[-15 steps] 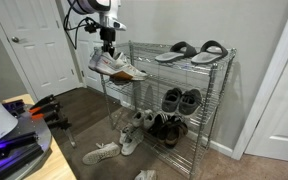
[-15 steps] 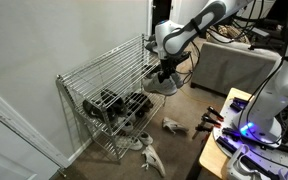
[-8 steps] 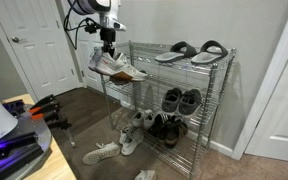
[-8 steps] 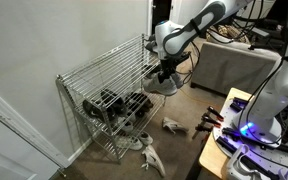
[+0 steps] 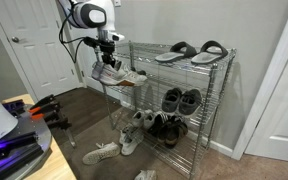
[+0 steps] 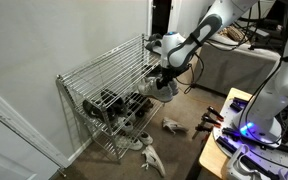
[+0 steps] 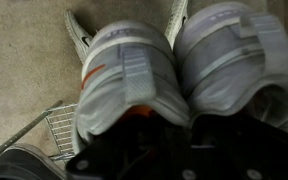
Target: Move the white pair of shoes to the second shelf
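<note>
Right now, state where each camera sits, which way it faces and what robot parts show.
Exterior view: stands across the room, faces the rack's front; arm upper left, end effector gripping the white pair of shoes.
Exterior view: off the rack's end, looks along the wall; arm enters from the right.
Wrist view: looks down over the shoes' heels at carpet; end effector at bottom edge.
All three share the shoes and rack.

No readable text or numbers, marks on white pair of shoes blurred
</note>
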You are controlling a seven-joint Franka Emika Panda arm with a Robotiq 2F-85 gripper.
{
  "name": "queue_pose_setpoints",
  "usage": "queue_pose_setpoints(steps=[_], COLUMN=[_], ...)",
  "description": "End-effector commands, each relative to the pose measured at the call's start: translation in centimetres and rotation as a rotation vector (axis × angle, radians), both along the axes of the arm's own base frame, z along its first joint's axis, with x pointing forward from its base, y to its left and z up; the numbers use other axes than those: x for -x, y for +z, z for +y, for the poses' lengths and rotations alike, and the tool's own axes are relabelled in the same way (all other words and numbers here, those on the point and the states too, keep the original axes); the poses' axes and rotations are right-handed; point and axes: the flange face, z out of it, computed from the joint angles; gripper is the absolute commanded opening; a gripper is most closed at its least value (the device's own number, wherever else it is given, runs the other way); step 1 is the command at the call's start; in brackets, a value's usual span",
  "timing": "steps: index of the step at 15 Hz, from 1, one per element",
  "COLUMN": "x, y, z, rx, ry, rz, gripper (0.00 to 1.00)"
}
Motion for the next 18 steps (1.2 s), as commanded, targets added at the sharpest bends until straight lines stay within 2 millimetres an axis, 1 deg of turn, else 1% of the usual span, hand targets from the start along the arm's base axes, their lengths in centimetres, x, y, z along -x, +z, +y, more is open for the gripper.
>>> queue_pose_setpoints(steps=[1,3,6,11,14,18], x=[1.1,1.3,0.4,-2.1,-3.8,-5.5], y=[-0.7,-1.8,-3.3,-5.8,-6.5,-7.1], z=[-0.6,-0.5,-0.7,-2.9,-3.6,-3.3], rx=[-0.030,-0.014,0.006,0.091,0.118,0.111], ry=[0.032,0.025,-0.004,-0.035,-0.056,-0.059], rz=[-0.069,-0.106,-0.172,-0.239,-0.285,-0.342], gripper=[0.05,0.05,0.05,0.05,0.05,0.05])
